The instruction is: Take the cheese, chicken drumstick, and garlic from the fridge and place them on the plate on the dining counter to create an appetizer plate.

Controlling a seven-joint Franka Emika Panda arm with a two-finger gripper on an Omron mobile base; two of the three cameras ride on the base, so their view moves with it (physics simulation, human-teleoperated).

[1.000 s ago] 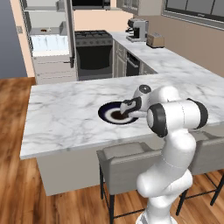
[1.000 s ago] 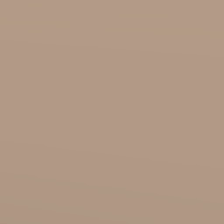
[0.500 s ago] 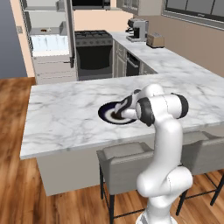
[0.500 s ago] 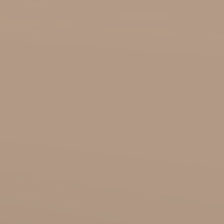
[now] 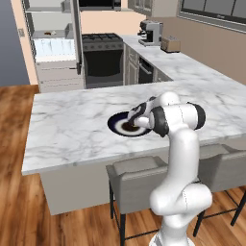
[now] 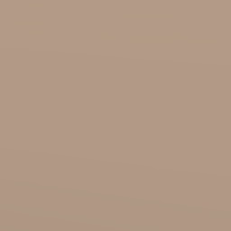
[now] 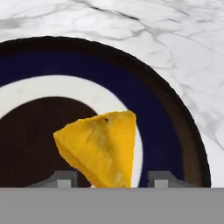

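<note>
My fingers (image 7: 65, 178) stand over the plate (image 5: 115, 123), which lies mid-surface (image 5: 67, 129), nearer the stool-side edge. The cheese (image 7: 101, 146) sits between my fingers, above the plate's centre. The fridge (image 5: 53, 45) stands beyond the far left corner.

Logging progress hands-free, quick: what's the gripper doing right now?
Gripper: jaws apart over the plate, cheese between the fingertips; a grip cannot be told.

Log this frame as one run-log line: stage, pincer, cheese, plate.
stage: cheese drop-off | pincer: over plate, jaws apart either side of cheese | cheese: above plate's dark centre | plate: on dining counter
</note>
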